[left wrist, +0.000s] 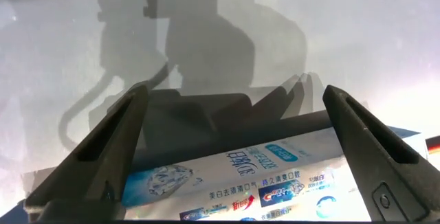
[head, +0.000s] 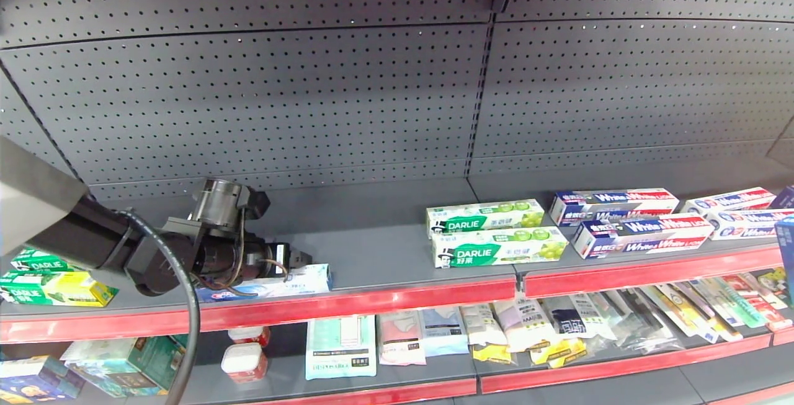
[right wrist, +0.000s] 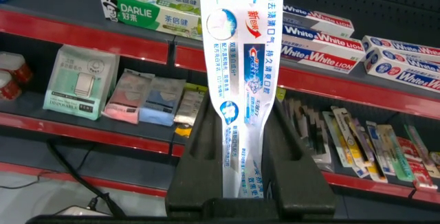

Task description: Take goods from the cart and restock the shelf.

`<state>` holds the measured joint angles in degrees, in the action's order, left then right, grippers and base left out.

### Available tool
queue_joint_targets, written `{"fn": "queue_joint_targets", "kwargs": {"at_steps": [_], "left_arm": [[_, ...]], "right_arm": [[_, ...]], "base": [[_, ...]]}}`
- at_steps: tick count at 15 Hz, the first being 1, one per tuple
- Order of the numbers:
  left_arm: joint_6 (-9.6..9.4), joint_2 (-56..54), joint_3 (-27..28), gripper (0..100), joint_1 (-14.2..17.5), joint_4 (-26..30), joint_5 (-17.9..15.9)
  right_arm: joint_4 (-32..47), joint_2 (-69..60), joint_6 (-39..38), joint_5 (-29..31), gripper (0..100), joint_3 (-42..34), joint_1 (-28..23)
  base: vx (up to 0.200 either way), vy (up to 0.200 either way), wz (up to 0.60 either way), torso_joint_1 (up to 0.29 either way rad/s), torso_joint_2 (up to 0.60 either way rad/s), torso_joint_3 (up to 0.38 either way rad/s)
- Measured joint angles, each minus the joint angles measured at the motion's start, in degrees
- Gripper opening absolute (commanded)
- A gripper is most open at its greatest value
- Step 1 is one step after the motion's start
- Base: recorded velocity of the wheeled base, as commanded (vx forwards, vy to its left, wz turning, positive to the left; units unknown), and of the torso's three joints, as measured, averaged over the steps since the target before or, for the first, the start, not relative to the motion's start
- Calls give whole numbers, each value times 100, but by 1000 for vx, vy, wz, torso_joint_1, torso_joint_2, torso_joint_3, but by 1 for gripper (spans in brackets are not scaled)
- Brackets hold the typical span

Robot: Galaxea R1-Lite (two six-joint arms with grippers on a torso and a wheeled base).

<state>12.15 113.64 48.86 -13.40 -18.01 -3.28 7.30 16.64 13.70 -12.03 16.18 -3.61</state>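
My left gripper [head: 303, 262] rests low on the grey shelf [head: 384, 237] near its red front lip. A white and blue toothpaste box [head: 279, 285] lies on the shelf under it. In the left wrist view the gripper [left wrist: 234, 97] is open, its fingers [left wrist: 117, 141] spread wide on either side of that box [left wrist: 240, 183]. My right gripper [right wrist: 237, 124] is shut on another white and blue toothpaste box [right wrist: 237, 45], which sticks straight out from between the fingers [right wrist: 199, 141], in front of the shelves.
Two green toothpaste boxes [head: 496, 247] lie mid-shelf, with white, blue and red boxes [head: 642, 234] to their right. Green and yellow boxes [head: 53, 284] sit at the far left. The lower shelf holds packets [head: 341, 346], toothbrushes [head: 701, 309] and small jars [head: 245, 361].
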Motion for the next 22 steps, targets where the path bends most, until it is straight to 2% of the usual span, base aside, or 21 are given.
{"fn": "queue_joint_targets", "kwargs": {"at_steps": [19, 22], "left_arm": [[16, -68, -193, 100, -7, 9, -57], [54, -46, -241, 100, -7, -492, -106]], "right_arm": [[0, -77, -2, 2, 0, -55, -9], [-5, -79, 1, 0, 0, -72, -9]], "base": [[0, 0, 0, 0, 0, 0], [0, 0, 0, 0, 0, 0]]}}
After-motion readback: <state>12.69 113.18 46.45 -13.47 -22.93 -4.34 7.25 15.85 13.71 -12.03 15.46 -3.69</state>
